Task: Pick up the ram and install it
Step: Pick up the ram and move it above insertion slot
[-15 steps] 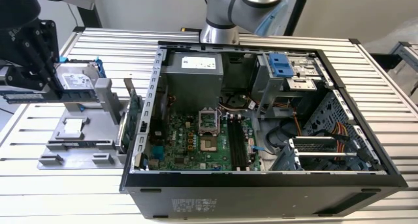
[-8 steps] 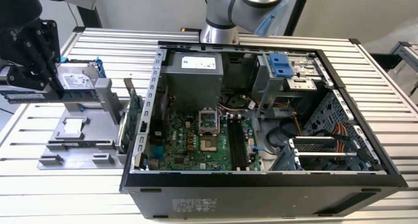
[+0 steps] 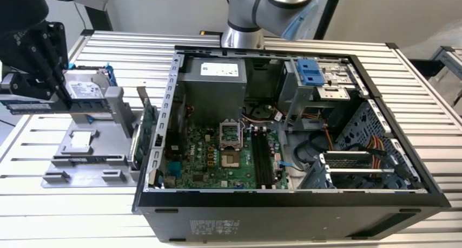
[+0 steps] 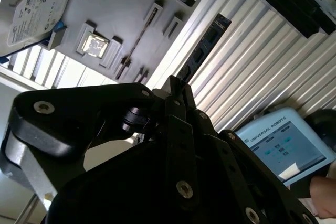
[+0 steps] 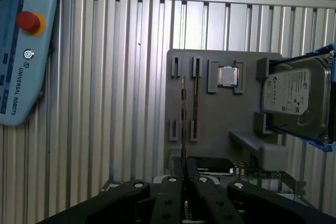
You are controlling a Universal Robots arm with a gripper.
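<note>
poised high at the exterior view's left, beside the open computer case (image 3: 289,207); gripper (image 3: 58,99) clamped tight on the ram (image 3: 25,107), a long, thin, dark green stick held level.

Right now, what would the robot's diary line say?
gripper: shut on the ram | place: raised near the grey parts tray, outside the open computer case | install: not done

Near end of ram (image 4: 207,43) hidden behind tool (image 4: 178,84); hard drive (image 5: 294,95) cropped.
</note>
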